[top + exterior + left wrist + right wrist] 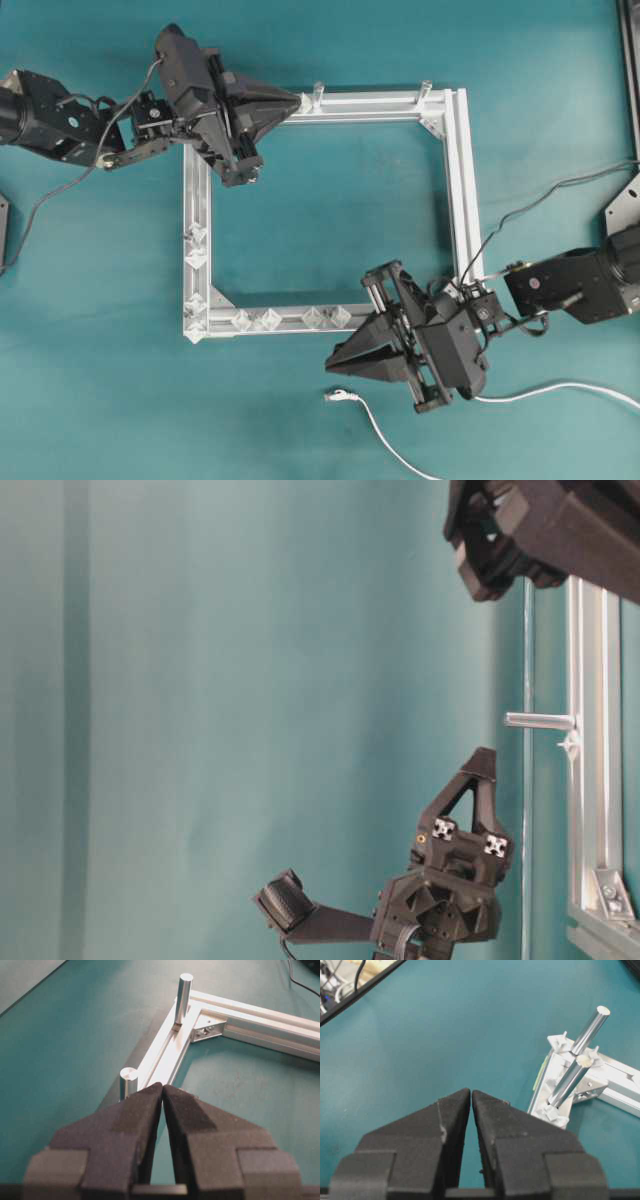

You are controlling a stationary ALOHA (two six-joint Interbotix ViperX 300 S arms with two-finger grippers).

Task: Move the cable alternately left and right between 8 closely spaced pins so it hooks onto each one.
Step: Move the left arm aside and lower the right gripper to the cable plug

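left end effector (300, 101) closed, tips pressed together with nothing between them, moving over the top rail of the silver frame (458, 190) near its top-left corner, right beside the nearer of two grey posts (318, 92). same thing from the left wrist view: black fingers (141, 1110) meeting at the tips, just a thin slit further back, posts standing on the rail ahead.

right end effector (332, 368) also closed and empty, tips touching, sitting just below the frame's bottom rail, off its bottom-right stretch, pointing toward the left of the worktop (90, 400).

cable (400, 450) lying loose on the teal worktop near the bottom edge, not held by anything. small white plug (341, 396) resting just below the right end effector's tip, close but apart from it, cord curving away toward the bottom edge. another white stretch running out to the right edge from behind the right arm; can't tell if that's the same cord.

pins (290, 319) all bare, no cord hooked on any. two pairs along the bottom rail, two pairs on the lower part of the left rail, clustered round the bottom-left corner of the frame.

table-level view turned sideways, only showing black arm parts, one post and a bit of rail.
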